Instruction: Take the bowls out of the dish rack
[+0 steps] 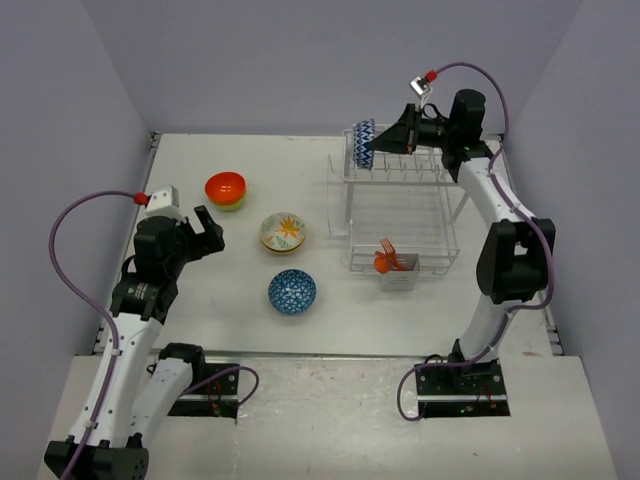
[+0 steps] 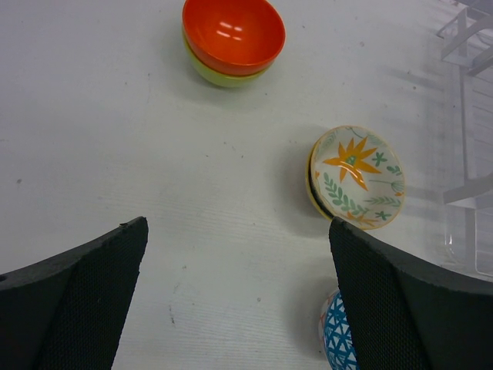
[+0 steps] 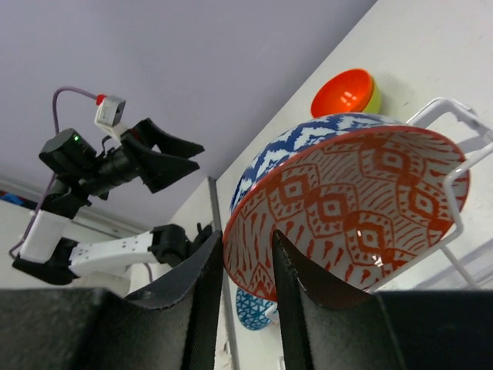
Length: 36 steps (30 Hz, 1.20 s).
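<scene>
Red-patterned bowl (image 3: 347, 208) in dish rack (image 1: 395, 180), rim between right pincer's fingers; left pincer (image 2: 237, 223) apart

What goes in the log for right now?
left gripper open over table | right gripper astride red bowl rim in dish rack | grip unclear

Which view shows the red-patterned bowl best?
Right wrist: the red-patterned bowl fills the frame, its rim between the fingers of the right gripper. In top external its blue zigzag outside shows; left wrist misses it.
</scene>
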Each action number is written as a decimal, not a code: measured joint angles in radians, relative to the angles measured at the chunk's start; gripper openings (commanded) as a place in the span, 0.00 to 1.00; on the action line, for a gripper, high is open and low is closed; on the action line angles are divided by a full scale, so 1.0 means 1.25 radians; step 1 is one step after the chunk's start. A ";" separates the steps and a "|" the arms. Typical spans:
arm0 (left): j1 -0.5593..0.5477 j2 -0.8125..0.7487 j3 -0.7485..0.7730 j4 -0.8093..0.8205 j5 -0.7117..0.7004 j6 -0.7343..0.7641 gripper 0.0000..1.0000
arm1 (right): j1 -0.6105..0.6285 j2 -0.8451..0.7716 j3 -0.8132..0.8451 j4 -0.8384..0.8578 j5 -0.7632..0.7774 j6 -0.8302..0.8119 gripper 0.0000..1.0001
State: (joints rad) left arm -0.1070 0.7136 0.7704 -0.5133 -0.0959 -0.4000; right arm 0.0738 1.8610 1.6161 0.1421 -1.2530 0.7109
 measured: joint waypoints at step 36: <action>0.000 -0.036 0.000 0.002 0.008 0.000 1.00 | 0.009 -0.164 -0.101 0.451 -0.021 0.339 0.00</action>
State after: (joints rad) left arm -0.1070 0.6685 0.7704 -0.5114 -0.0856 -0.4000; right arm 0.0849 1.6566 1.4899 0.7059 -1.2789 1.1343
